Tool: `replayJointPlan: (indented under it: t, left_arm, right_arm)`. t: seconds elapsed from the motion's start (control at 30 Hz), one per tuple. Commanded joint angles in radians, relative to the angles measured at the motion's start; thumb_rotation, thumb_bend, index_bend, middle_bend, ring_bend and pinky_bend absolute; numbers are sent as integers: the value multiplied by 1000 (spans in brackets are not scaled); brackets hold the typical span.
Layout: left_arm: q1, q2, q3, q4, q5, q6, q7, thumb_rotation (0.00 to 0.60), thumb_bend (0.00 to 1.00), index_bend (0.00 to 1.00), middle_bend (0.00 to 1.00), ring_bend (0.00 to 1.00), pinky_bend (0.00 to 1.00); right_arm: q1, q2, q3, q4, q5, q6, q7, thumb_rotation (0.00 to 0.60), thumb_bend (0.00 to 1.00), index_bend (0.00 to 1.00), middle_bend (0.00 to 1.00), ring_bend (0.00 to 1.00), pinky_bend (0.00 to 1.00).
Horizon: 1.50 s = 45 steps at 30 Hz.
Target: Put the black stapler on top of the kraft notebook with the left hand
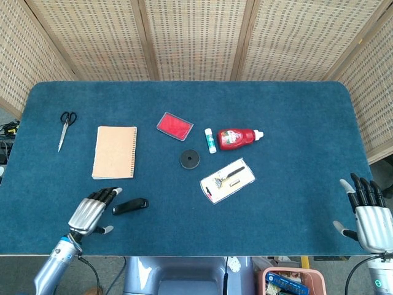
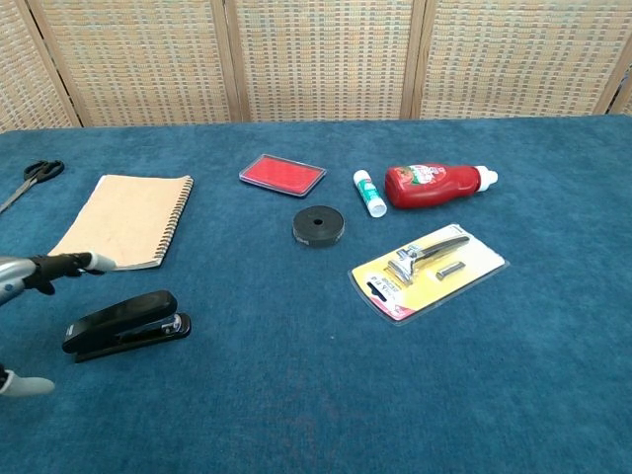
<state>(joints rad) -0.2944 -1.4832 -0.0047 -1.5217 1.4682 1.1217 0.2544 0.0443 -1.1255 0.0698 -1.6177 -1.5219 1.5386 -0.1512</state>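
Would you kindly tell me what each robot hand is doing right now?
Left robot hand: open, holding nothing, beside the black stapler.
Right robot hand: open, holding nothing.
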Motion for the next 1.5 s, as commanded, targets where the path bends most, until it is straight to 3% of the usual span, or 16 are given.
replayJointPlan:
  t: [0.03, 0.2, 0.53, 1.27, 1.4, 1.5]
  left_arm:
    - [-18, -99, -29, 62, -67, -19, 54, 600, 143, 182, 240, 238, 284]
    - [-28, -142, -40, 89, -103, -30, 83, 600, 189, 255, 310, 302, 343]
    - [-34, -205, -65, 142, -106, 24, 41, 600, 279, 502, 538, 484, 487]
    - [-27, -73, -53, 8, -97, 64, -19, 600, 305, 509, 542, 488, 490]
    - [-33, -58, -70, -3, -103, 67, -42, 600, 308, 509, 542, 487, 491]
    - [-53, -36, -125, -13, -130, 69, -61, 600, 310, 509, 543, 487, 491]
  right_arm:
    - [3, 3, 1, 4, 10, -13, 16, 600, 0, 0, 0, 0, 0]
    - [6, 4, 2, 6, 18, -22, 23, 600, 0, 0, 0, 0, 0]
    - [7, 6, 6, 9, 29, -27, 36, 600, 0, 0, 0, 0, 0]
    - [7, 6, 1, 0, 32, -33, 25, 600, 0, 0, 0, 0, 0]
    - [7, 6, 1, 1, 31, -32, 27, 600, 0, 0, 0, 0, 0]
    - [7, 6, 0, 1, 30, -31, 25, 600, 0, 0, 0, 0, 0]
